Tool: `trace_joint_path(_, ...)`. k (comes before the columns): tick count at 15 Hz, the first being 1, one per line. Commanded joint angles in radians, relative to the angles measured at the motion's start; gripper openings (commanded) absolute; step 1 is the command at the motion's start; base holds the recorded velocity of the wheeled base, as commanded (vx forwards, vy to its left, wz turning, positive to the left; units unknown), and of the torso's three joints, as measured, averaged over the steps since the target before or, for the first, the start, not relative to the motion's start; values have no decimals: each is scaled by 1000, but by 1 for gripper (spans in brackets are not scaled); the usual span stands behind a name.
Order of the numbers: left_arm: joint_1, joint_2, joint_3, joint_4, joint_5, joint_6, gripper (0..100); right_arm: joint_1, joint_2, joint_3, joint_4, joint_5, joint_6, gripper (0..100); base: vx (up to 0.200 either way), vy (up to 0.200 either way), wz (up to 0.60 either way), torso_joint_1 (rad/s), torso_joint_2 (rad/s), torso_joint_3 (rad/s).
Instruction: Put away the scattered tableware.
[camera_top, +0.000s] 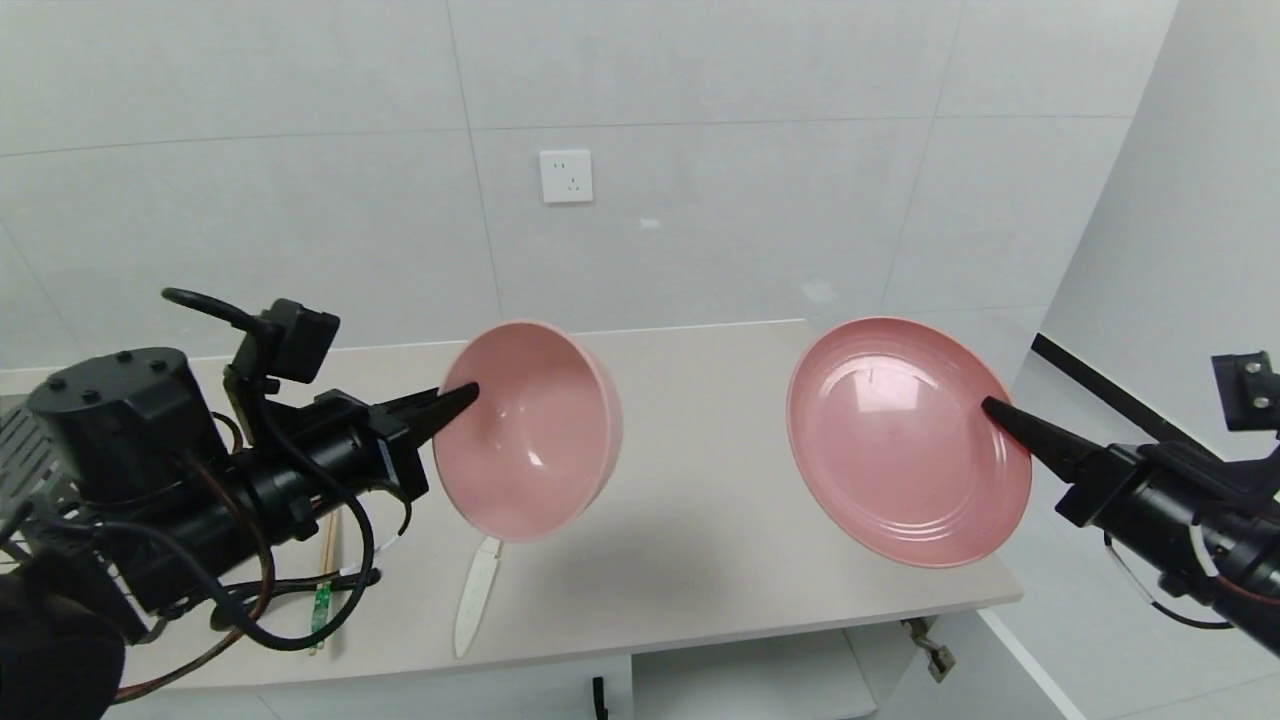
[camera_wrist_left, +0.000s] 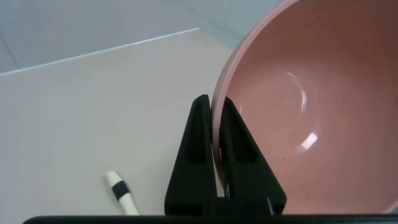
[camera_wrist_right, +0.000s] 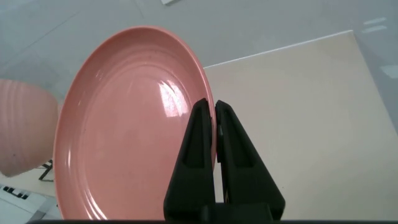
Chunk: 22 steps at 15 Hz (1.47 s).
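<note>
My left gripper (camera_top: 462, 396) is shut on the rim of a pink bowl (camera_top: 530, 430), which hangs tilted on its side above the left middle of the beige table (camera_top: 700, 560). In the left wrist view the two fingers (camera_wrist_left: 200, 134) pinch the bowl (camera_wrist_left: 305, 106) wall between them. Over the table's right end my right gripper (camera_top: 992, 408) is shut on the rim of a pink plate (camera_top: 900, 440), held nearly on edge. The right wrist view shows the plate (camera_wrist_right: 124, 124) clamped between the fingers (camera_wrist_right: 200, 124), with the bowl (camera_wrist_right: 25, 124) farther off.
A white knife (camera_top: 476, 594) lies on the table under the bowl, its handle end (camera_wrist_left: 121, 191) showing in the left wrist view. Chopsticks (camera_top: 327, 560) lie near the left arm. A wire rack (camera_top: 25, 450) stands at the far left. The tiled wall carries a socket (camera_top: 565, 176).
</note>
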Motion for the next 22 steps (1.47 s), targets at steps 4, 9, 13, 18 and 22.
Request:
trace_joint_path(4,48,-86,-16,40,-34,-70,0,37,-33,0,-1,0,0,0,0,0,0,0,0,0)
trace_joint_path(9,-61,-69,23,19,-50,-281,0,37,-53,5,-1,0,0,0,0,0,0,0,0,0)
trace_joint_path(13,-67,-60,98,-56,-44,-286,0,37,-76,1,-1,0,0,0,0,0,0,0,0,0)
trace_joint_path(18,-85,-72,202,-79,-13,-281,0,37,-113,5,-1,-1,6,0,0,0,0,0,0,0)
trace_joint_path(22,-259,84,197,-90,633,-191,0,39,-110,9,-1,0,6,0,0,0,0,0,0,0)
